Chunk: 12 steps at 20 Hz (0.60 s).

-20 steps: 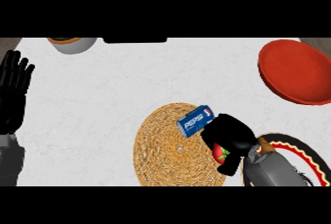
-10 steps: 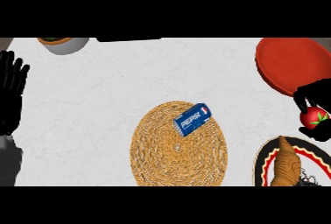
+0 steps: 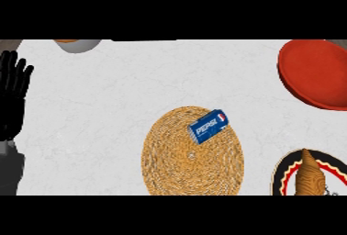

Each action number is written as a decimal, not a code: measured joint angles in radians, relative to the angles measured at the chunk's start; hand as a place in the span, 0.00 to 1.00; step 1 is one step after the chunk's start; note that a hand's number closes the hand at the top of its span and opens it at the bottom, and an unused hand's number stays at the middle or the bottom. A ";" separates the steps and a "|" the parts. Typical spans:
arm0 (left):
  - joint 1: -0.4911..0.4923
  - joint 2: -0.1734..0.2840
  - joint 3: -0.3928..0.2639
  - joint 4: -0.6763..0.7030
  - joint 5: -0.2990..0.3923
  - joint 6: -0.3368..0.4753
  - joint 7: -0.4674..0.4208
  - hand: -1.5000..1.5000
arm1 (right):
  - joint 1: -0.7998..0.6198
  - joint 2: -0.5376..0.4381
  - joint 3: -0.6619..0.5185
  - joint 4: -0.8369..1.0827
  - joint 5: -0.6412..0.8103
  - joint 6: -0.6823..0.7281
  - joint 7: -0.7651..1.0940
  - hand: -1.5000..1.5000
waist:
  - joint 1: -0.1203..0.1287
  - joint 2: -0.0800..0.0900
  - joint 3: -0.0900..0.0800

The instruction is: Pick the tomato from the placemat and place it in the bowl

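Bowl (image 3: 315,73) at right edge, left hand (image 3: 13,92) resting with fingers straight, touching nothing

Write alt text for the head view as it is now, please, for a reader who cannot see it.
A round woven straw placemat lies on a white counter with a blue Pepsi can on its upper right part; no tomato shows. A red bowl sits at the upper right, and the left black robot hand rests open at the left edge.
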<state>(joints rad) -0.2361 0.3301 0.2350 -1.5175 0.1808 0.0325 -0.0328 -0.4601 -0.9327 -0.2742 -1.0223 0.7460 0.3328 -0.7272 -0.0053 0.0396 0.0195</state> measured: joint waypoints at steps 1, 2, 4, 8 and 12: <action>-0.002 0.000 -0.002 -0.001 0.000 -0.002 0.001 0.50 | -0.009 -0.019 -0.020 0.025 -0.023 0.003 -0.029 1.00 | 0.004 0.000 0.000; -0.006 0.001 -0.004 -0.001 0.001 -0.004 0.002 0.50 | -0.020 -0.035 -0.039 0.048 -0.048 0.005 -0.049 1.00 | 0.009 0.000 0.000; -0.010 -0.001 -0.008 0.000 0.001 -0.005 0.005 0.50 | -0.036 -0.063 -0.068 0.095 -0.095 0.013 -0.086 1.00 | 0.019 0.000 -0.001; -0.019 -0.010 -0.026 0.001 -0.002 -0.010 0.008 0.50 | -0.073 -0.115 -0.100 0.181 -0.185 0.058 -0.122 1.00 | 0.040 0.000 -0.004; -0.026 -0.018 -0.044 0.003 -0.009 -0.015 0.005 0.50 | -0.107 -0.165 -0.095 0.245 -0.255 0.099 -0.123 1.00 | 0.061 -0.001 -0.007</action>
<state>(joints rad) -0.2619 0.3123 0.1914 -1.5146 0.1717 0.0176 -0.0279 -0.5668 -1.0980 -0.3688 -0.7773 0.4910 0.4313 -0.8502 0.0560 0.0387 0.0121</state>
